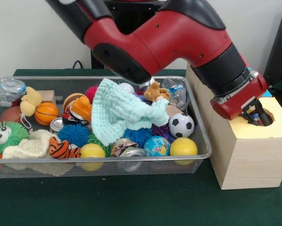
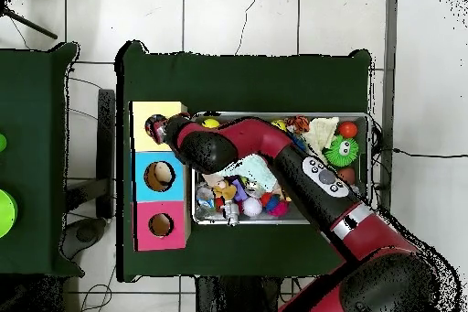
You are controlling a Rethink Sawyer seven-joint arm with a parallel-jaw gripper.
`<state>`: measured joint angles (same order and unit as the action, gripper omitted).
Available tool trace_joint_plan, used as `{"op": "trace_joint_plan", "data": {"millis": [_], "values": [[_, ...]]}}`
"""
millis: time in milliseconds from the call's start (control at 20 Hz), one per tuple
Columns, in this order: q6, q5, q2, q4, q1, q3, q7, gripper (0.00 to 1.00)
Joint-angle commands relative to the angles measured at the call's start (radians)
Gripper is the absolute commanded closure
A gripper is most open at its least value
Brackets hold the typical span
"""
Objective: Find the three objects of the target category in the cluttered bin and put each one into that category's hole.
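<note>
One gripper [image 1: 260,117] half-hidden inside yellow hole [image 1: 268,117].

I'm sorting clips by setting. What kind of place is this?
Likely a robotics lab: a red arm reaches over a green-covered table holding a mesh bin of toys and a wooden box with sorting holes, on a tiled floor.

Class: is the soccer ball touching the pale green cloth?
Cannot tell. In the front view the soccer ball sits right beside the cloth; no plain gap or contact shows.
</note>
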<state>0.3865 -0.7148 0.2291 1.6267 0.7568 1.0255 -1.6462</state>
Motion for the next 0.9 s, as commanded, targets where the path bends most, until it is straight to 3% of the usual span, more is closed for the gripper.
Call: {"op": "trace_joint_plan", "data": {"millis": [50,200,650,800,900], "values": [[0.082,0.007,0.19,-0.101,-0.076,-0.156,-0.088,0.0],[0.012,-0.002,0.204,-0.089,-0.094,-0.192,-0.121,0.0],[-0.035,0.016,0.223,-0.092,-0.127,-0.249,-0.124,0.0],[0.029,-0.015,0.29,-0.117,-0.184,-0.317,-0.117,0.0],[0.123,-0.035,0.35,-0.148,-0.246,-0.385,-0.121,0.0]]}}
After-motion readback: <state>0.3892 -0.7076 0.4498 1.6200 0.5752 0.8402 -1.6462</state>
